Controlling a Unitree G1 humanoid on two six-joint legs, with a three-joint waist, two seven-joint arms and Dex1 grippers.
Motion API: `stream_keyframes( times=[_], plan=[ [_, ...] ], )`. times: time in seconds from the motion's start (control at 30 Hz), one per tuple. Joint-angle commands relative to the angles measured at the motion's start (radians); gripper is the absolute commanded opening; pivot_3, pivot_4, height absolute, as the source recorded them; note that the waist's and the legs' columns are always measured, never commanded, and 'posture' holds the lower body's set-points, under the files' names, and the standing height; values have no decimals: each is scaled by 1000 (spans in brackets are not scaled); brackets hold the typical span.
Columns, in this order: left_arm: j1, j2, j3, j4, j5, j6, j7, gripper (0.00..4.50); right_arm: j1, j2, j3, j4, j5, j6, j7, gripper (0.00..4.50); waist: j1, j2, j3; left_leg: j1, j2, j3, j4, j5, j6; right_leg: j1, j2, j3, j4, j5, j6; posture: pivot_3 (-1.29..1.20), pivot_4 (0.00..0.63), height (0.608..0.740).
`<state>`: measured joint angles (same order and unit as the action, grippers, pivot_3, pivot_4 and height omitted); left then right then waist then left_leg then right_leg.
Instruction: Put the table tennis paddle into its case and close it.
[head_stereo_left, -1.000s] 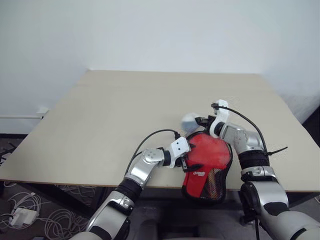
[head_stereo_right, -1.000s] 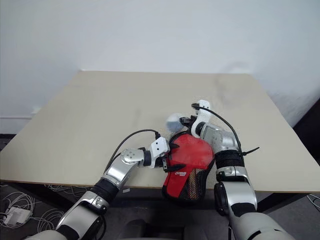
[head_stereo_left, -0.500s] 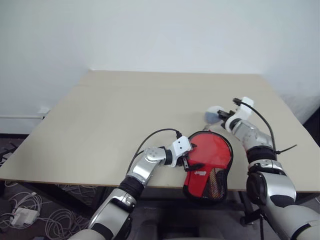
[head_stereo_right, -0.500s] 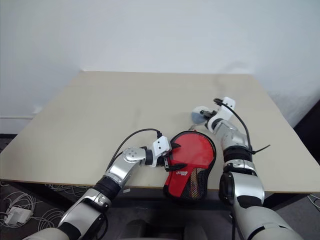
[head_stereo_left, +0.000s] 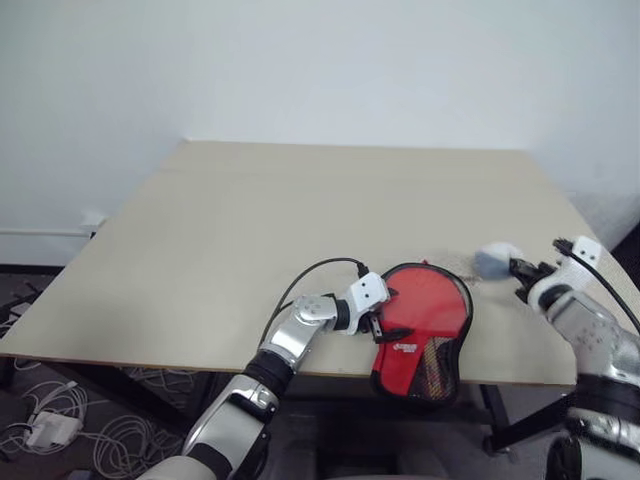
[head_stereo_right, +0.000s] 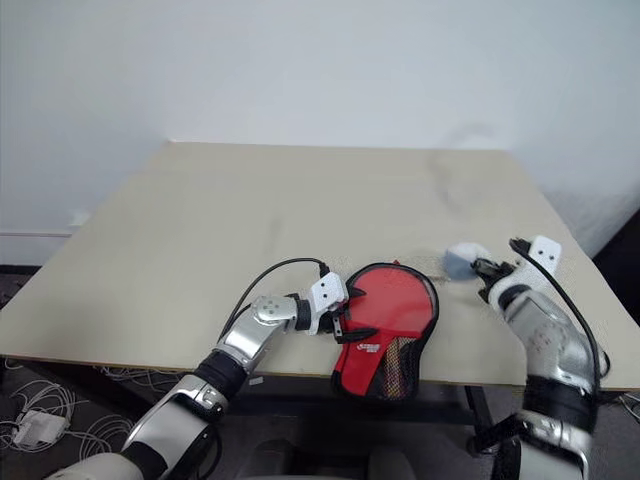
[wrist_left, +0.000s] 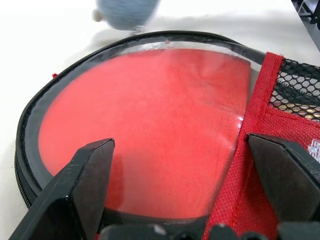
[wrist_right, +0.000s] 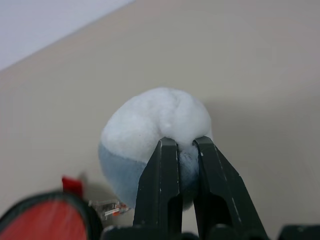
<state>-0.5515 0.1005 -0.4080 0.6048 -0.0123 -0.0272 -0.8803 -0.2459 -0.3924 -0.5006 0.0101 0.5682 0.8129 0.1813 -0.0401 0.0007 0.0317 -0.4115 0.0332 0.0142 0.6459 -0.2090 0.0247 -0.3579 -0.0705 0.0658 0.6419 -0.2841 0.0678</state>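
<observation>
The case (head_stereo_left: 425, 335) lies at the table's front edge, its red mesh handle end hanging over the edge. Through its clear side shows the red face of the table tennis paddle (wrist_left: 145, 125) inside. My left gripper (head_stereo_left: 376, 326) is open at the case's left rim, its two fingers (wrist_left: 85, 175) spread wide over the round part. Right of the case, my right gripper (head_stereo_left: 516, 268) is shut on a small grey-white roundish lump (wrist_right: 150, 125), held just above the table. Whether the lump is tied to the case, I cannot tell.
The beige table (head_stereo_left: 300, 210) stretches back to a white wall. Its right edge (head_stereo_left: 590, 240) runs close to my right gripper. Cables and a power brick (head_stereo_left: 45, 430) lie on the floor at the left.
My right gripper, still shut on the grey-white lump, has swung from the case's top rim out to the right, beyond the case. The left gripper and case have stayed put.
</observation>
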Motion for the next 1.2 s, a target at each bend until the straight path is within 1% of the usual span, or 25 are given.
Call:
stream_keyframes(
  times=[0.03, 0.13, 0.27, 0.53, 0.67, 0.87, 1.03, 1.1, 1.2],
  plan=[
    [6, 23, -27, 111, 87, 33, 48, 4500, 80, -36, -96, -153, 46, 41, -26, 15, 2, 0, 0, 0, -1, 0, 0, -1, -1, 0, 0, 0, 0, 0, 0, 0, 0, 740],
    [-2, 22, -28, 122, 83, 33, 43, 4500, 168, -31, -122, -232, 78, 66, -17, 15, 6, 0, 0, 0, -1, 0, 0, -1, -1, 0, 0, 1, -1, -1, 2, 0, 0, 740],
    [-16, 18, -29, 142, 82, 31, 39, 4500, 327, -21, -123, -356, 130, 84, 35, 15, 18, -1, -1, 0, -1, 0, -1, -2, -1, 0, 0, 2, -2, -3, 4, 0, 0, 740],
    [-34, 7, -32, 174, 83, 20, 35, 4500, 622, -64, -84, -615, 258, 101, 200, 15, 18, -4, -3, 0, -1, 0, -1, -3, -1, 0, -1, 2, -3, -3, 5, 0, 0, 740],
    [-33, 2, -38, 185, 85, 17, 31, 4500, 747, -61, -91, -715, 332, 80, 264, 15, 18, -6, -5, 0, -1, 0, -1, -3, -1, 0, -1, 2, -4, -3, 5, 0, 0, 740],
    [-38, -2, -37, 192, 82, 19, 30, 4500, 894, -75, -71, -770, 341, 33, 344, 15, 19, -9, -8, 0, 2, 1, -3, -4, -1, 0, -5, 1, -5, -3, 5, 0, 0, 740],
    [-40, 0, -34, 197, 81, 16, 25, 4500, 976, -92, -128, -766, 384, -6, 402, 15, 18, -11, -9, 0, 2, 1, -6, -4, 0, 0, -15, -4, -8, -4, 5, 0, 0, 740],
    [-41, 1, -33, 201, 81, 14, 25, 4500, 1009, -100, -164, -753, 408, -20, 437, 15, 19, -10, -9, 0, 2, 0, -7, -5, 1, 1, -16, -6, -13, -4, 5, 0, 0, 740],
    [-41, 2, -33, 203, 81, 13, 23, 4500, 1055, -117, -173, -755, 411, -36, 479, 15, 19, -13, -10, 0, 3, 0, -8, -5, 2, 2, -17, -7, -17, -3, 5, 0, 0, 740]
  ],
)
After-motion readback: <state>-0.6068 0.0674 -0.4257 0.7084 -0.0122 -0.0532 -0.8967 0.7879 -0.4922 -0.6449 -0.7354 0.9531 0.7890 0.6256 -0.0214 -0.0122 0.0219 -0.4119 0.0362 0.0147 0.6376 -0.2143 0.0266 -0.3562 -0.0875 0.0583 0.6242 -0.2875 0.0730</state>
